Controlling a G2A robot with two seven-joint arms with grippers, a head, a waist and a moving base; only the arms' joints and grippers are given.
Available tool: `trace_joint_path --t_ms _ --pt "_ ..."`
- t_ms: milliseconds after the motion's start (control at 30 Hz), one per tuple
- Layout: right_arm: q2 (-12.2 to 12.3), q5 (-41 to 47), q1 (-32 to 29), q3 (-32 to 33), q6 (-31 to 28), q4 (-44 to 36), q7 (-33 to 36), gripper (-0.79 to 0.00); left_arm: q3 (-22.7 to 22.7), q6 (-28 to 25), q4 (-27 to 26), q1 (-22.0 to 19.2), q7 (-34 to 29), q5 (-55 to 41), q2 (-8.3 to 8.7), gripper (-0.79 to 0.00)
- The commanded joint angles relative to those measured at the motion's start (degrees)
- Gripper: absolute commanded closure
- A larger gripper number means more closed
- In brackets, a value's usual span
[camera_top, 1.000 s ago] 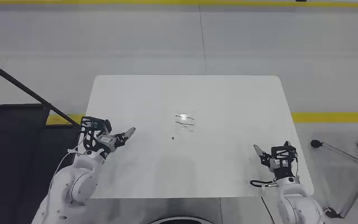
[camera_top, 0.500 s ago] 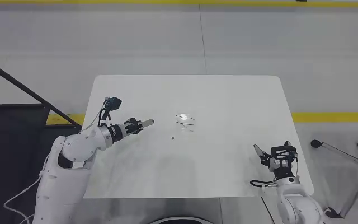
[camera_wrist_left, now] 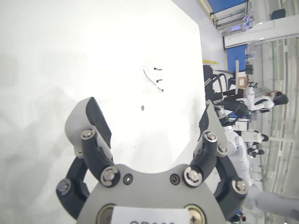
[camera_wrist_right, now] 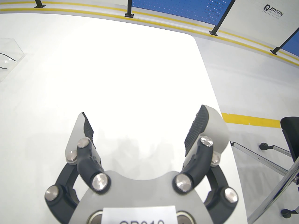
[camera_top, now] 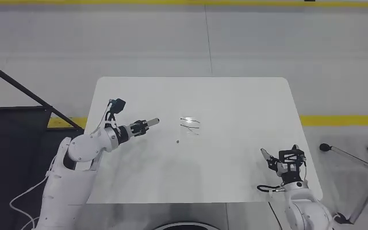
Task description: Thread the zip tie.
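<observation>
Several thin black zip ties [camera_top: 190, 123] are lying near the middle of the white rectangular table [camera_top: 241, 98]. Pointing at them from nearby, the left gripper [camera_top: 150, 122] is hovering with its fingers spread, holding nothing. Well apart, the right gripper [camera_top: 280, 154] is hovering over the table's near right corner, also spread and empty.

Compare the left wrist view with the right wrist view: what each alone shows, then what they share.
Left wrist view: the open left gripper and a dark speck on the table short of the zip ties. Right wrist view: the open right gripper, a clear tray around the ties, a chair beside the table. Both: the white table and thin black zip ties.
</observation>
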Motion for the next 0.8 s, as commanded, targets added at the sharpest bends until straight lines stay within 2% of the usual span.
trace_joint_path --t_ms 0,100,300,333,367,433,467,600,633,667,767 --pt "0.0 0.0 0.0 0.0 0.0 0.0 0.0 -0.785 1.85 0.89 3.37 -2.89 0.36 -0.97 -0.23 -0.785" --pt "0.0 0.0 0.0 0.0 0.0 0.0 0.0 -0.785 5.36 1.17 8.18 -7.05 -0.22 -3.51 -0.81 -0.785" --pt "0.0 0.0 0.0 0.0 0.0 0.0 0.0 -0.785 12.89 0.7 15.88 -14.5 0.23 -2.53 -2.02 -0.785" --pt "0.0 0.0 0.0 0.0 0.0 0.0 0.0 -0.785 13.98 0.75 17.13 -15.59 0.43 -2.26 -2.23 -0.763" --pt "0.0 0.0 0.0 0.0 0.0 0.0 0.0 -0.785 15.04 0.78 18.25 -16.63 0.99 -1.92 -2.46 -0.634" --pt "0.0 0.0 0.0 0.0 0.0 0.0 0.0 -0.785 17.18 0.84 20.35 -18.44 1.86 -1.49 -2.96 -0.619" --pt "0.0 0.0 0.0 0.0 0.0 0.0 0.0 -0.785 18.04 0.82 21.28 -19.25 2.24 -1.36 -3.18 -0.573" --pt "0.0 0.0 0.0 0.0 0.0 0.0 0.0 -0.785 20.76 0.35 24.52 -21.67 2.94 -1.56 -3.93 -0.508" --pt "0.0 0.0 0.0 0.0 0.0 0.0 0.0 -0.785 21.23 0.25 25.28 -22.21 3.06 -1.76 -4.09 -0.449" --pt "0.0 0.0 0.0 0.0 0.0 0.0 0.0 -0.785 21.73 0.19 26.06 -22.66 3.18 -1.91 -4.25 -0.428" --pt "0.0 0.0 0.0 0.0 0.0 0.0 0.0 -0.785 23.02 -0.08 27.98 -23.78 3.66 -2.46 -4.7 -0.403"
